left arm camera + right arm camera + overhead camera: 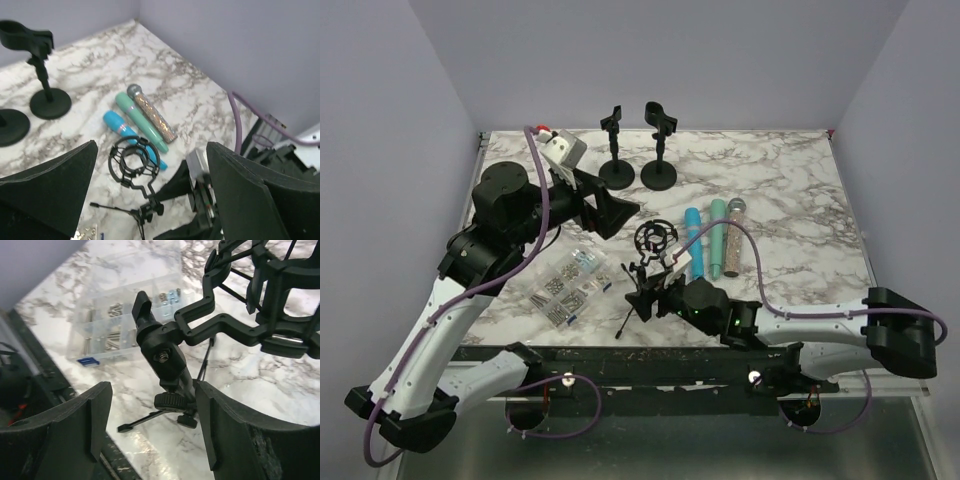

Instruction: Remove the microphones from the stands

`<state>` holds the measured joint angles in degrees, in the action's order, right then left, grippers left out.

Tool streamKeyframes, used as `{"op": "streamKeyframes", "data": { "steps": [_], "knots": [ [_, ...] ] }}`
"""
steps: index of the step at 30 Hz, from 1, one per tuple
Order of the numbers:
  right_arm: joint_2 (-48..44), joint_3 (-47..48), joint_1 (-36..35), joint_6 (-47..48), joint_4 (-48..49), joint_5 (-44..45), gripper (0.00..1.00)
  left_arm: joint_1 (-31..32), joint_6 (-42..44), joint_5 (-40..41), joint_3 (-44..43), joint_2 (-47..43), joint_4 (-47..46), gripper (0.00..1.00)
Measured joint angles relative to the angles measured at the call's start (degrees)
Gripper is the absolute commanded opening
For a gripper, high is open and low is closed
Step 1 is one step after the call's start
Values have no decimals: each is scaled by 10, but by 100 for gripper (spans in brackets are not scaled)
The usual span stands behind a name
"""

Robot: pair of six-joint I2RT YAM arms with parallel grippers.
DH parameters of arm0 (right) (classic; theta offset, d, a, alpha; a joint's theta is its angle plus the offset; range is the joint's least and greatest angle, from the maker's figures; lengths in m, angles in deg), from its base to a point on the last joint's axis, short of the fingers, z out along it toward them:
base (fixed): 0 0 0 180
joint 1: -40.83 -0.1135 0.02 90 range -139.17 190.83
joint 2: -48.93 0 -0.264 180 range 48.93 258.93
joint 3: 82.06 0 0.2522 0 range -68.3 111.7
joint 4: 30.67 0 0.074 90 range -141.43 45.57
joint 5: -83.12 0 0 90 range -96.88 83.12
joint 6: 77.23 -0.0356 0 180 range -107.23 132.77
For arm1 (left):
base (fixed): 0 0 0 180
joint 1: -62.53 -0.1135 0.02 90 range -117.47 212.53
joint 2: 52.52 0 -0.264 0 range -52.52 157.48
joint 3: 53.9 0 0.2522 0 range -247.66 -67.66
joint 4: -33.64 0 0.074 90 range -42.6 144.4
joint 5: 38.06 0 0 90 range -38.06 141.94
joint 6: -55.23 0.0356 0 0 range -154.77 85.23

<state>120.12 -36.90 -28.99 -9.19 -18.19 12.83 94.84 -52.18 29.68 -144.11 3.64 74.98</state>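
Top: blue microphone (694, 232), teal microphone (716, 232) and glitter microphone (732, 247) flat on desk (790, 190), side by side, just right of shock-mount stand (655, 242). Left tool (615, 212) left of stand.
Left wrist: fingers wide apart, nothing gripped; blue microphone's end seen through mount ring.
Right wrist: right tool (152, 410) apart, fingers either side of stand's stem, no clear contact. Parts box (120, 325) beyond on desk.

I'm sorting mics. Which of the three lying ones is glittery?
The rightmost mic, with a grey head; the blue mic and green mic are plain.
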Motion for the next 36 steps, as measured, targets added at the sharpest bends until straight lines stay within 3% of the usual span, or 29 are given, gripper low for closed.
{"op": "streamKeyframes", "data": {
  "steps": [4,8,12,16,24,36],
  "knots": [
    [55,7,-34,61,37,87,61,-3,7,45,-7,-5,-33,94],
    [84,7,-47,102,75,136,34,-5,22,83,36,-21,-63,94],
    [90,7,-55,127,104,164,15,-10,39,115,92,-37,-73,94],
    [90,7,-57,141,110,170,4,-13,51,142,120,-47,-76,94],
    [46,15,-63,144,81,171,0,-14,59,171,129,-87,-99,94],
    [20,149,-35,222,59,216,0,-15,58,180,136,-96,-108,94]
  ]
}}
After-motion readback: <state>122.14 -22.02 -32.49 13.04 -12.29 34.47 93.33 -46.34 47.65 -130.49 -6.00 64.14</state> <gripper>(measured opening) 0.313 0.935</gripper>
